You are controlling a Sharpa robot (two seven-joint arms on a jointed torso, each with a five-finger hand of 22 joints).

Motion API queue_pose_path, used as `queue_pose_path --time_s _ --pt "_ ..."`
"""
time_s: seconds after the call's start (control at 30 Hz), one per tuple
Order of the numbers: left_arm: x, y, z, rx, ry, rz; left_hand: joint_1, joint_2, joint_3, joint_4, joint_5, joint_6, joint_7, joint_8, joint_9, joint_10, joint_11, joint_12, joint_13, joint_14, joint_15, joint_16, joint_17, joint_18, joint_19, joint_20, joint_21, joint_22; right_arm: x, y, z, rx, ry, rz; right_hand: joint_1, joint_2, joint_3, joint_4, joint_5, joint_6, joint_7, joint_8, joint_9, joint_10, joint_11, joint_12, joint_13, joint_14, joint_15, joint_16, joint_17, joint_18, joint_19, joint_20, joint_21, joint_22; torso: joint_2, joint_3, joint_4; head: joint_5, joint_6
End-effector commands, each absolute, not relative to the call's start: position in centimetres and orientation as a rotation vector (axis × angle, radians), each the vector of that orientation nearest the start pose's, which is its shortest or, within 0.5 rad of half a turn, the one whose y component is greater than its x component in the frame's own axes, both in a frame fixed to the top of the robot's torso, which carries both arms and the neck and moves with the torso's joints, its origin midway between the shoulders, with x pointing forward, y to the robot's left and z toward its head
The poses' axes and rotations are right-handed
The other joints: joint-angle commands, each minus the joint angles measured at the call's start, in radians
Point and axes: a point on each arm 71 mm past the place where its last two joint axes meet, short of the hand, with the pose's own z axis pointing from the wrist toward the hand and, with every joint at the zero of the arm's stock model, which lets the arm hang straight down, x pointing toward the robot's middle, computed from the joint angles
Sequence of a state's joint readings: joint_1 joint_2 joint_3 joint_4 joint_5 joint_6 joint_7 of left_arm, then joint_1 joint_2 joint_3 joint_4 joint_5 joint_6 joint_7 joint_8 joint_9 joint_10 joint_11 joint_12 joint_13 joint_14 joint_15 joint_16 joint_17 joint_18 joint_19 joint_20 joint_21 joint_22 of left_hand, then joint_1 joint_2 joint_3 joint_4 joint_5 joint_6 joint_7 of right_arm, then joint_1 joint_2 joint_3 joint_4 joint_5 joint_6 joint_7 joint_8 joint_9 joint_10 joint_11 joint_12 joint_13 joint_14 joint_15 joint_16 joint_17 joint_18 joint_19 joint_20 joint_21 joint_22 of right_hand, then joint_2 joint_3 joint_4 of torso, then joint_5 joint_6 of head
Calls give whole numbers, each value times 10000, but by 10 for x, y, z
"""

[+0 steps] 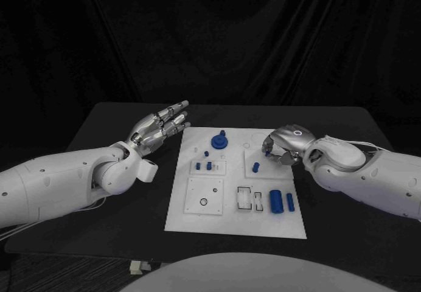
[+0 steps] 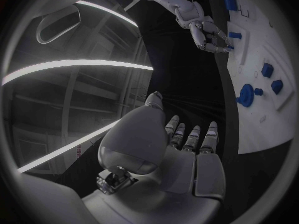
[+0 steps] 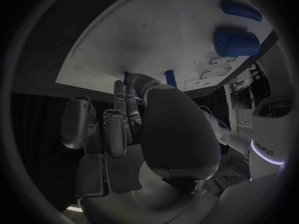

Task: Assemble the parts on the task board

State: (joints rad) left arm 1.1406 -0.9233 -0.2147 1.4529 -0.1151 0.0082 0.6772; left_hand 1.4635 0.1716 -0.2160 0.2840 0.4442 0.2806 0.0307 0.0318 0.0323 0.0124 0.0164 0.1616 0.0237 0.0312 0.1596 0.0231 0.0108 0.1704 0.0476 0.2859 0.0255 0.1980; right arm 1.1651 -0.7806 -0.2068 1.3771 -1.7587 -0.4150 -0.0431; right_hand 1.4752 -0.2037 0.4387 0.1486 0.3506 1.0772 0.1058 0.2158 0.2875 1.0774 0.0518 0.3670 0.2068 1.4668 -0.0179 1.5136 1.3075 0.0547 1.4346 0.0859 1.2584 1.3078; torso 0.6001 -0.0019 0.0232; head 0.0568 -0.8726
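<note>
The white board (image 1: 235,226) lay flat in the middle of the black table (image 1: 351,131), a smooth matte plate with shallow square and slotted recesses; small glossy blue parts sat on it. In the head view's centre right, the right hand (image 1: 285,146) hung over the board's upper right part, its silver fingers curled inward and downward above and right of a short upright blue peg (image 1: 256,166) that stood clear of them, around a small blue piece between the fingertips; whether the fingers actually touched or pinched it could not be told. The left hand (image 1: 160,129), at the upper left of the board and off its edge, held nothing, its fingers straight and slightly fanned above the table. A round blue disc with a stub (image 1: 218,143) stood near the board's top edge; two small blue pegs (image 1: 204,165) sat below it at the frame's centre; a thick blue cylinder (image 1: 275,200) and a thinner blue rod (image 1: 290,202) lay side by side at the lower right of the board, beside the slotted cut-outs (image 1: 250,199).
</note>
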Motion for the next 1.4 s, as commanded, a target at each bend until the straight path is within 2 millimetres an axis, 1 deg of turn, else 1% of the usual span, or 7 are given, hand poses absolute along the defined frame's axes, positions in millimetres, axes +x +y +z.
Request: queue_pose_path --time_s 0.03,0.57,1.03,1.13,1.2,1.27,1.4 --pt "449 257 -245 -8991 14260 -18012 91 5 -9 -55 74 10 98 27 18 5 80 51 13 -9 95 81 20 86 26 56 69 26 473 -205 -252 -5026 15838 5070 -1 50 11 -63 -47 83 -3 73 17 54 -4 64 11 707 -29 -42 1347 135 42 -6 66 1733 -1 -4 4 1 0" --pt "449 259 -248 -9072 14342 -17931 128 4 -20 -53 77 103 168 42 29 14 118 91 19 7 129 105 25 72 49 68 74 11 467 -193 -209 -5078 14932 5540 -46 53 9 -91 -116 160 -2 131 123 181 -28 76 7 711 -45 -39 1353 127 61 -13 111 1745 1 -5 11 141 0" --pt "448 260 -248 -9053 14241 -17845 154 -13 -52 -31 65 116 196 42 28 22 152 114 21 -54 25 67 6 48 -22 28 22 -207 427 -131 -192 -5826 14585 7478 -34 48 30 -132 -188 116 31 103 162 210 -16 53 -6 714 -45 -37 1358 130 57 -17 101 1741 -7 -7 1 323 0" --pt "448 261 -247 -9024 14146 -17771 106 -14 -140 30 5 81 162 30 21 22 155 131 20 -200 -274 -53 -38 55 -200 -140 -82 -666 420 -119 -196 -6020 14646 7811 -29 52 37 -142 -198 98 36 92 166 216 -15 49 -8 713 -43 -40 1351 133 51 -16 87 1737 0 -2 3 372 0" --pt "448 261 -247 -8995 14058 -17711 20 -9 -220 46 -48 -11 119 17 10 17 195 136 19 -274 -569 -140 -71 88 -285 -418 -110 -889 417 -111 -200 -6136 14712 7978 -29 52 38 -143 -202 92 38 88 167 217 -13 48 -8 713 -43 -40 1352 134 48 -16 80 1735 1 -3 4 396 0" --pt "448 262 -246 -8956 13947 -17637 -171 0 -344 73 -181 -142 70 -1 -6 -5 132 108 12 -312 -892 -231 -108 119 -341 -869 -128 -1067 413 -104 -206 -6309 14809 8082 -31 55 43 -151 -216 60 47 68 171 213 -6 38 -13 709 -39 -46 1339 141 33 -15 46 1724 5 -2 7 437 0" --pt "448 264 -245 -8880 13733 -17463 -495 1 -513 91 -440 -395 -21 -35 -32 -38 -75 46 3 -312 -1322 -231 -108 85 -400 -1505 -162 -1326 410 -93 -218 -6576 15021 8190 -36 57 45 -158 -240 36 56 52 177 205 2 26 -18 705 -33 -54 1324 141 31 -12 43 1723 4 -4 8 458 0"
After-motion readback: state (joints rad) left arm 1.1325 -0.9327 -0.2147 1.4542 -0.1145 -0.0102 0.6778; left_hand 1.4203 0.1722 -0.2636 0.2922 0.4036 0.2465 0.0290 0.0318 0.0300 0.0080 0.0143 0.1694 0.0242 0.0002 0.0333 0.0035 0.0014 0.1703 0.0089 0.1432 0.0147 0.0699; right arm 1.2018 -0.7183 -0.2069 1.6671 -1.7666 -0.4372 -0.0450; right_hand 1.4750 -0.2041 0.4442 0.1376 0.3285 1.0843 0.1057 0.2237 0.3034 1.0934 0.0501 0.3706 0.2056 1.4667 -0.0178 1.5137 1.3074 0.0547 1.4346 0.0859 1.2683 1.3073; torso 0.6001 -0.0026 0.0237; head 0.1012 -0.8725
